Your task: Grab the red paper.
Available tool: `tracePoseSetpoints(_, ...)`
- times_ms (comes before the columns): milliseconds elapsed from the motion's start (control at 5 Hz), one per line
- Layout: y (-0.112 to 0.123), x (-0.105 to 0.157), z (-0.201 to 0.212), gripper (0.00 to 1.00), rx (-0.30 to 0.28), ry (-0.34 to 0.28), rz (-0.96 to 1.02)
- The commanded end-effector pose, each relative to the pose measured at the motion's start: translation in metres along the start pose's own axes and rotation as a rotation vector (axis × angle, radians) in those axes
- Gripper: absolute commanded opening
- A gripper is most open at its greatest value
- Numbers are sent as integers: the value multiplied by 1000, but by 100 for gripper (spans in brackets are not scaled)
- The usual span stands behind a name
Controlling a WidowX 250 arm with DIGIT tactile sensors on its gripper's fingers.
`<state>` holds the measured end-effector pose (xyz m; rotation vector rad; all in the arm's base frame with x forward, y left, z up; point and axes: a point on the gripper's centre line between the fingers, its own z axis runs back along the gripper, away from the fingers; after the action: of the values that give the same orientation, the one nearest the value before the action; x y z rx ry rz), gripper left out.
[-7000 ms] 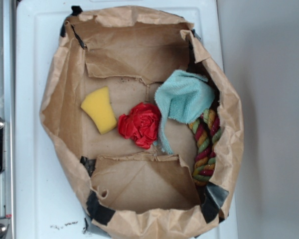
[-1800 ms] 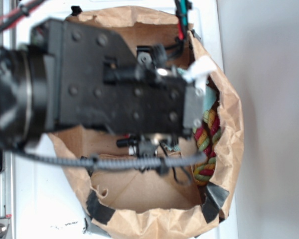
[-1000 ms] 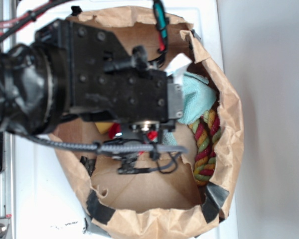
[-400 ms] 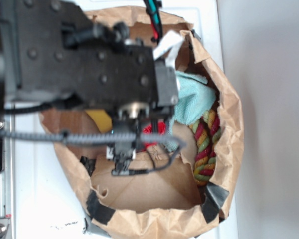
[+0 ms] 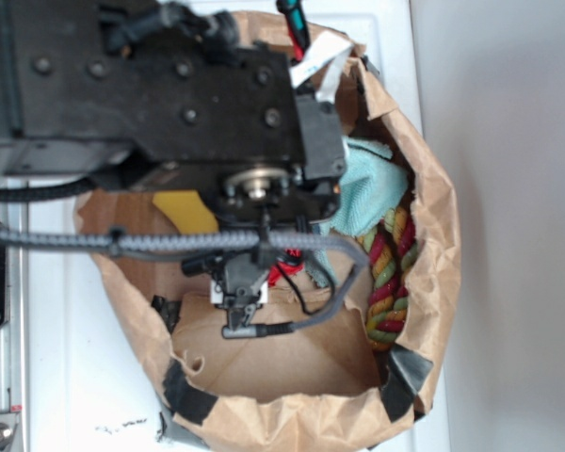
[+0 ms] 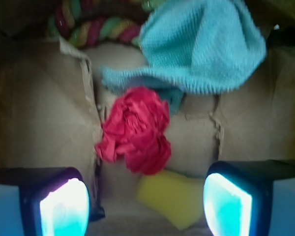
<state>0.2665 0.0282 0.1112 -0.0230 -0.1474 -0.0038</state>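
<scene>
Your gripper (image 6: 145,201) is spread wide and holding nothing, and the red paper (image 6: 135,130) sits at about 12 o'clock from it in the wrist view, lined up with the gap between the fingers (image 6: 64,206). It's on the bag (image 5: 264,348) floor, touching the yellow sponge (image 6: 174,196) and lying against the teal cloth (image 6: 206,44) edge. From outside the arm hides nearly all of it, so you can't judge the height above it.

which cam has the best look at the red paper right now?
Wrist view. The whole red paper shows there, crumpled on the bag floor between the blue cloth and the yellow sponge. In the exterior view the arm covers it; only a red sliver shows.
</scene>
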Motion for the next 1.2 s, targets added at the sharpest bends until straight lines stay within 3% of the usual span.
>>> tracePoseSetpoints(0,-10,3,5,100,-8,-22,-37)
tracePoseSetpoints(400,-12,12,2,100,-9,-25,-14)
tracePoseSetpoints(1000,-31,6,-42,100,12,26,-57)
